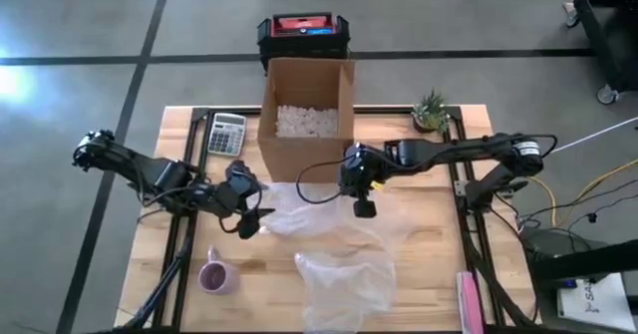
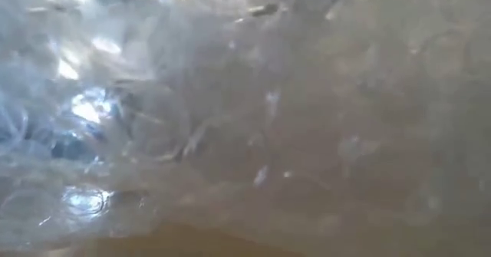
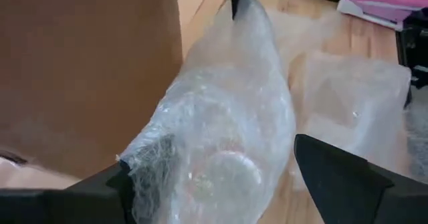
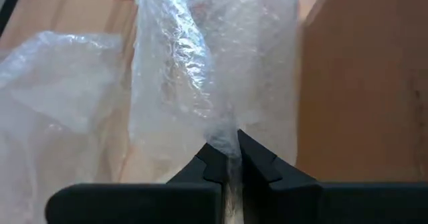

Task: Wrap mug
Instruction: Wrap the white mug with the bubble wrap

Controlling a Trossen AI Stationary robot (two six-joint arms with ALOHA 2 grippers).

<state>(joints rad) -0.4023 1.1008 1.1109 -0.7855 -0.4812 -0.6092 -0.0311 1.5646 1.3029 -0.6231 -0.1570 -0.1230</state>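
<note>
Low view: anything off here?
Yes. Bubble wrap fills the low view, hiding the table. Otherwise normal: right gripper is shut on a wrap sheet, left gripper is open around it, and the mug sits unwrapped nearby.

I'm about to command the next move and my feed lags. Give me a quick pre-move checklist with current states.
1. Right gripper shut on the bubble wrap: ok.
2. Left gripper holding the wrap's other end: not ok; its fingers stand open around it.
3. Mug on the wrap: not ok; it stands apart on bare table.
4. Box clear of the wrap: cannot tell; they are close.
5. Low view usable: not ok; plastic covers it.
</note>
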